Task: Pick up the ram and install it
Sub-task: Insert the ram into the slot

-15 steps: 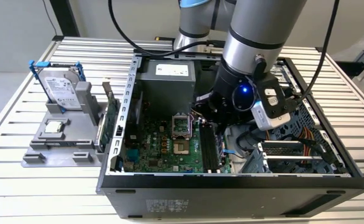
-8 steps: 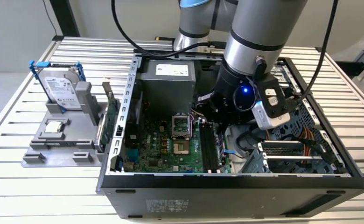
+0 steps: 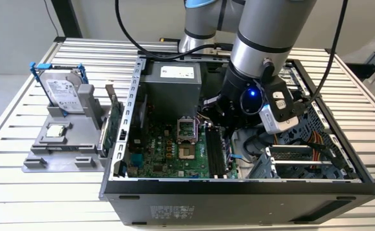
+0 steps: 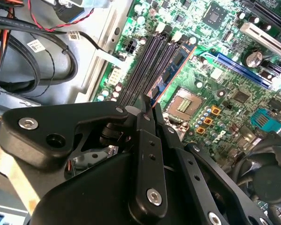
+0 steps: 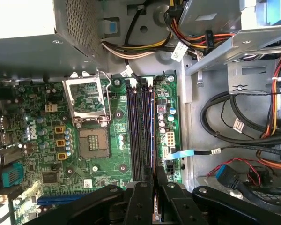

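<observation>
Over the slots (image 5: 141,131), the jaws grip the ram (image 4: 171,70) edge-on; slight misalignment could jam it against a slot wall.

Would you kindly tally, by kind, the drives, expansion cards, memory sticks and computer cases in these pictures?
Hard drive: 1
Green expansion card: 1
Ram: 1
Computer case: 1
Total: 4
</observation>
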You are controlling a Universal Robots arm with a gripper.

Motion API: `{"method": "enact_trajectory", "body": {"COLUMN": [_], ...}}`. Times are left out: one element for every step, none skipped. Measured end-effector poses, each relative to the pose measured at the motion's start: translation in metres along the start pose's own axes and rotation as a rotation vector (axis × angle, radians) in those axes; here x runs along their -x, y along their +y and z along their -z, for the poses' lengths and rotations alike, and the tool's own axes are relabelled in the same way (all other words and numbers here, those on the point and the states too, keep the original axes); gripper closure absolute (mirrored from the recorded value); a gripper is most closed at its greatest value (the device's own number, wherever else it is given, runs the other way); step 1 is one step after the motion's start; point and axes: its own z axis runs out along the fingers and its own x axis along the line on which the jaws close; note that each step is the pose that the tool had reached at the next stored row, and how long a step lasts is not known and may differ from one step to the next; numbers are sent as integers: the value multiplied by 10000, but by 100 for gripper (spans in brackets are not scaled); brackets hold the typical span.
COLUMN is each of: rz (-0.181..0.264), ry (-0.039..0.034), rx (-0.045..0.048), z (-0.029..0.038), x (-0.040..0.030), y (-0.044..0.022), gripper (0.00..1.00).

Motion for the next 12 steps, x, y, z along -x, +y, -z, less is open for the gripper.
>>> {"method": "enact_trajectory", "body": {"rz": [0,2,6,9,13,16,19,23,26,28,29,30], "ry": [0,0,0,0,0,0,0,0,0,0,0,0], "rx": [3,1,-1,0,0,-1,-1,-1,0,-2,-4,-4], "z": [-4,-7,-11,-15,-20,-24,-29,-33,-38,-40,-41,-41], "x": [0,0,0,0,0,0,0,0,0,0,0,0], "y": [1,1,1,2,3,4,4,5,5,5,5,5], "gripper": [100,100,100,100,100,100,100,100,100,100,100,100]}}
